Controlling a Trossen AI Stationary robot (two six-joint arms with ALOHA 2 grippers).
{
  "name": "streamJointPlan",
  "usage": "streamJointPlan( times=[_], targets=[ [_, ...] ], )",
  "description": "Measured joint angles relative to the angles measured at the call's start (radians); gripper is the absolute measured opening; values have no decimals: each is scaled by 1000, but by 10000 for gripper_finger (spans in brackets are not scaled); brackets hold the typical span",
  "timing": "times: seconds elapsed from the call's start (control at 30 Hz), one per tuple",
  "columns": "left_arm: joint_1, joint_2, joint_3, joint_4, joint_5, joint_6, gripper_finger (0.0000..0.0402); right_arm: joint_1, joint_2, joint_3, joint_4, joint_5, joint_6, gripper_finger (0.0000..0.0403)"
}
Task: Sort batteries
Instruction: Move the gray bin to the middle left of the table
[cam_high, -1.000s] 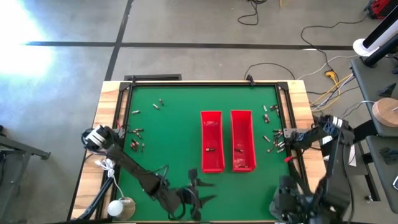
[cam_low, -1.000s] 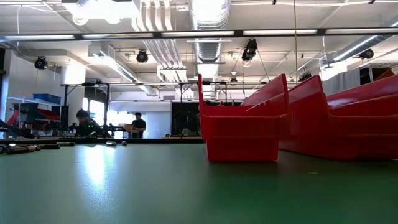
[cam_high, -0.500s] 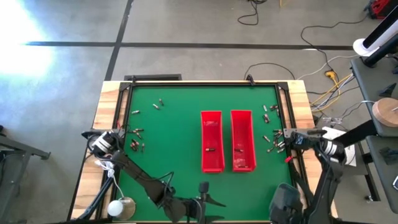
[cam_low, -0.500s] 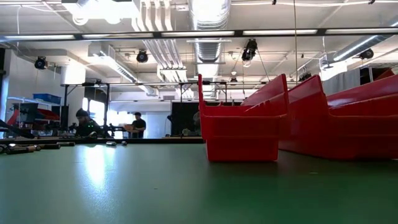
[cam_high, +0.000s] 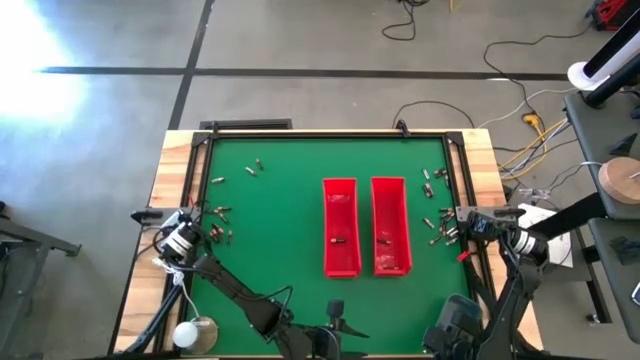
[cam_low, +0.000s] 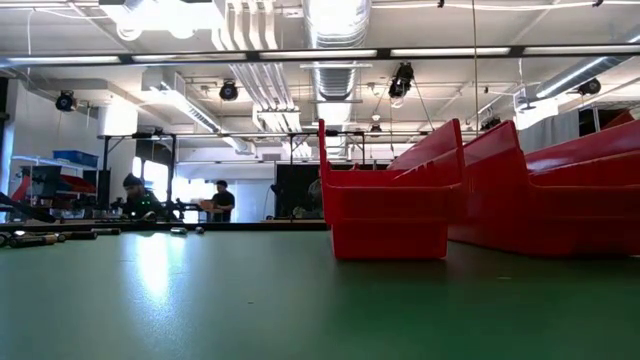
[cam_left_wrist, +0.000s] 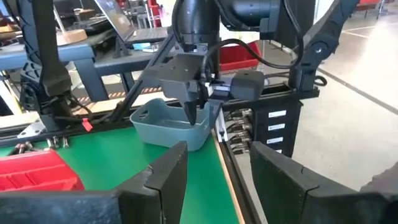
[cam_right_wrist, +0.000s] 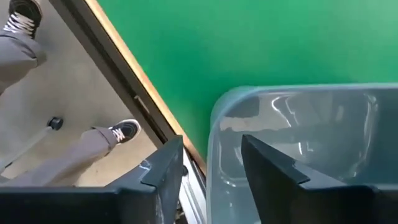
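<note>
Right gripper (cam_right_wrist: 211, 152), lower frame: jaws part-open astride the grey tray (cam_right_wrist: 298, 118) wall, gripping nothing yet — close squarely on it. Left gripper (cam_left_wrist: 217, 152) — part-open, empty. Batteries (cam_high: 218, 232) scattered mid-left.

No text, label, brand, number or sign can be read in any of the views. The white tags (cam_left_wrist: 277, 116) on the dark frame beyond the table edge in the left wrist view carry marks too small to make out.
</note>
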Motion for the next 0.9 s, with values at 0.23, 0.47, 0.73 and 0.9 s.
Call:
streamJointPlan(
  times=[0.23, 0.47, 0.73, 0.9],
  targets=[
    [0, -1, -1, -20, 80, -20, 155, -19, 1, -11, 1, 2, -5, 81],
    [-45, -42, -1, -42, 83, -22, 155, -21, -1, -19, -5, 24, 3, 14],
    [-117, -166, -1, -77, 163, -50, 155, -21, -69, 12, -89, 149, 32, 10],
    [-147, -169, -2, -74, 267, -54, 155, -19, -94, 129, -366, 183, 86, 9]
  ],
)
